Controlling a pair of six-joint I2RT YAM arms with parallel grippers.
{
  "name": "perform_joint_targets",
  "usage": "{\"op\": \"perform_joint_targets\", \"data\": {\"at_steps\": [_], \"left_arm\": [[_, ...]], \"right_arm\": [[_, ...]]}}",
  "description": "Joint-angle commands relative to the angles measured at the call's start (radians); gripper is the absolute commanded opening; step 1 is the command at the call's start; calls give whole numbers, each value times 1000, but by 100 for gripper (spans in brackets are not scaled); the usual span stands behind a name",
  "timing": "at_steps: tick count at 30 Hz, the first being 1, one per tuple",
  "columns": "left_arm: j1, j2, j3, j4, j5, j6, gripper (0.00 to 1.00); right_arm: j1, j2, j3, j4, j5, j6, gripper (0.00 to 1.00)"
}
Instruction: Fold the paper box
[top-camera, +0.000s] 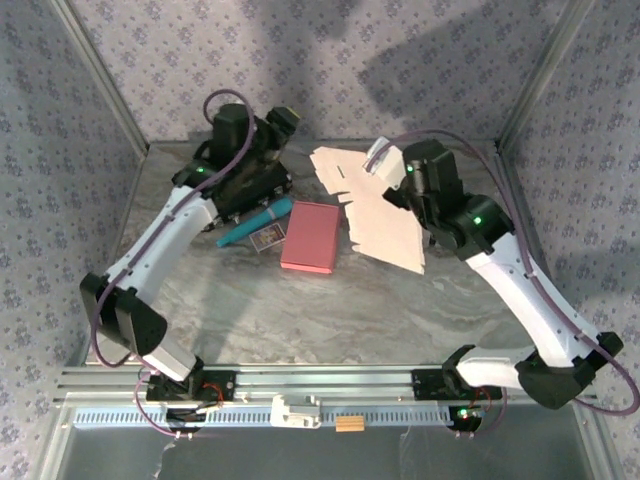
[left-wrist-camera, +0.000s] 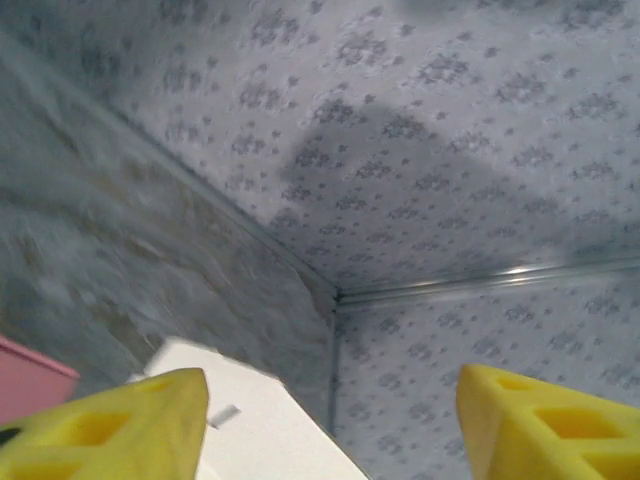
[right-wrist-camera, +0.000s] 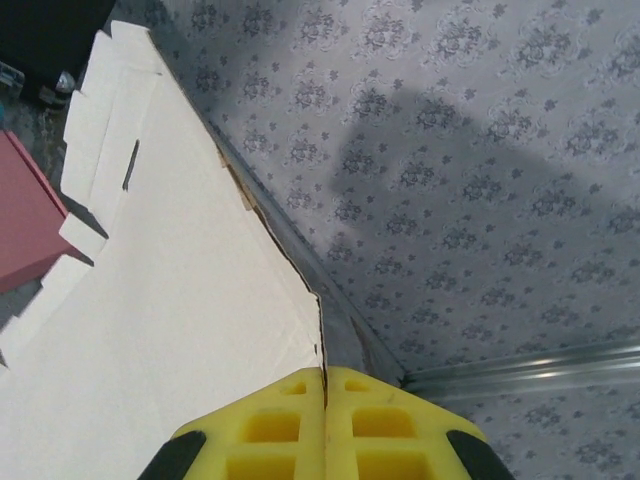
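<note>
from above, on a grey marbled desk (top-camera: 300, 320): paper box (top-camera: 380, 225), an unfolded blank of pale card with notched flaps, right of centre, tilted, far edge raised at the tip of the right arm (top-camera: 520, 285), near corner low towards the desk. just left of it, a pink box (top-camera: 310, 237), rectangular, lid shut, contents hidden. further left, a teal pen (top-camera: 255, 222) lying slantwise and a small printed card (top-camera: 267, 240) just beside the pink box, both near the head of the left arm (top-camera: 165, 235). flower-patterned walls all round.

from the left wrist: left pincer (left-wrist-camera: 330, 430) spread wide, yellow fingers (left-wrist-camera: 110, 435) with hollow cells, at both lower corners. between them, a white slotted corner of the paper box, blurred. at the left edge, a sliver of the pink box. beyond, marbled desk meeting patterned wall.

from the right wrist: right pincer (right-wrist-camera: 325, 410) pressed together, pinching the paper box's edge in the seam between its yellow pads. sheet matte and off-white, with stepped tabs and one narrow slot along the far left, and a raw brown edge on the right.
</note>
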Motion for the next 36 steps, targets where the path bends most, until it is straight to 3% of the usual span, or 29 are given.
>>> {"op": "perform_joint_targets", "data": {"at_steps": [1, 2, 4, 7, 10, 12, 20, 23, 27, 30, 36], "left_arm": [[28, 15, -33, 44, 298, 501, 47], [23, 25, -48, 37, 347, 605, 39], [28, 32, -142, 110, 452, 734, 38], [51, 59, -254, 234, 584, 859, 42], [81, 117, -268, 329, 746, 897, 42], [81, 118, -263, 310, 758, 954, 43], [95, -9, -400, 338, 722, 924, 56], [97, -46, -433, 305, 774, 959, 64], [89, -16, -408, 186, 793, 1076, 67], [113, 38, -402, 280, 801, 1044, 70], [76, 159, -273, 287, 896, 1058, 72]], "right_arm": [[-55, -55, 52, -36, -145, 94, 0], [-66, -68, 50, -34, -174, 106, 0], [-92, -91, 38, -28, -241, 127, 0], [-128, -106, 30, -41, -302, 164, 0], [-146, -112, 32, -55, -334, 177, 0], [-162, -104, 46, -78, -354, 187, 0], [-212, -84, 60, -97, -392, 218, 0], [-228, -88, 58, -92, -420, 218, 0], [-234, -93, 58, -92, -451, 216, 0], [-235, -95, 61, -102, -453, 222, 0], [-235, -95, 59, -118, -462, 226, 0]]}}
